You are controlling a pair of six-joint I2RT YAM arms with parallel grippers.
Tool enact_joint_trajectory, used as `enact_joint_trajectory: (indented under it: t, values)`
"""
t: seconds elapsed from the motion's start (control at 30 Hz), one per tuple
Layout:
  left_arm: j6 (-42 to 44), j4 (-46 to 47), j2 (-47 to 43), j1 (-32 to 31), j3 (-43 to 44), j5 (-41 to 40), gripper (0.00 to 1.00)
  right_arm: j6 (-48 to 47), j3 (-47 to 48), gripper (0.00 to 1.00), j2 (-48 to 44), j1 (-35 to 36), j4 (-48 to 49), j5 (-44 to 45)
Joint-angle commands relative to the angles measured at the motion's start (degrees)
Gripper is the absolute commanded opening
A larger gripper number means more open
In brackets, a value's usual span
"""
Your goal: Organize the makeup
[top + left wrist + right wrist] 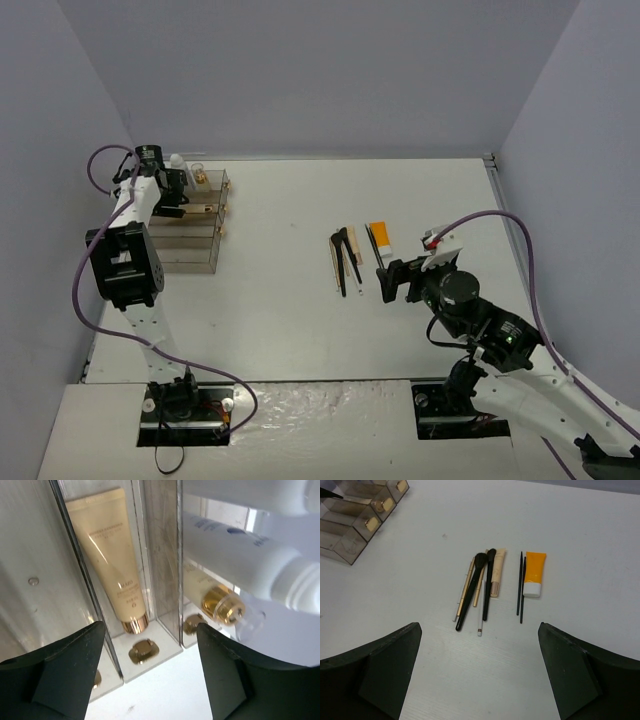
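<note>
Beige gold-capped tube [107,555] lies flat in clear acrylic box [162,540].

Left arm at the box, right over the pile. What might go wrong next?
1. The left gripper sits close to the thin clear walls of the box; backing out could bump and shift it.
2. The white bottle sits right by the vial; a nudge may topple either.
3. The brushes lie bunched; the open right gripper may catch several.
</note>
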Motion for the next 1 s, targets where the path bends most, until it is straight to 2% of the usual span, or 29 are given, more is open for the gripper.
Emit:
enact_joint_trajectory:
  t: [0.0, 0.13, 0.17, 0.27, 0.47, 0.6, 0.77, 0.97]
  values:
    - [8.59, -1.20, -13.39, 0.18, 0.28, 2.73, 0.75, 1.73, 3.63, 1.00, 8.35, -0.19, 3.87, 3.61]
    - [17.03, -0.14, -22.31, 0.20, -5.21, 5.53, 0.85, 2.51, 4.83, 0.99, 15.60, -2.23, 4.17, 3.41]
    - [20.62, 0.64, -26.40, 0.26, -8.21, 7.33, 0.90, 2.57, 5.37, 0.98, 18.67, -4.27, 4.77, 1.19]
    - [30.48, 1.38, -34.13, 0.18, -13.75, 8.58, 0.97, 3.38, 5.82, 0.95, 23.17, -10.57, 7.33, -2.54]
    - [45.71, 5.74, -54.16, 0.09, -29.31, 11.32, 0.97, 3.33, 6.47, 0.89, 33.12, -17.94, 13.23, -6.64]
    - [55.11, 8.43, -65.26, -1.00, -37.78, 15.10, 0.97, 2.60, 7.13, 0.80, 39.41, -23.75, 16.35, -10.24]
    - [60.96, 9.66, -67.75, -4.66, -45.03, 19.06, 0.97, 0.07, 8.56, 0.65, 45.54, -28.53, 19.09, -14.75]
    - [64.21, 7.31, -65.72, -8.56, -45.56, 19.36, 0.97, -3.11, 12.12, 0.59, 53.44, -31.48, 21.93, -19.20]
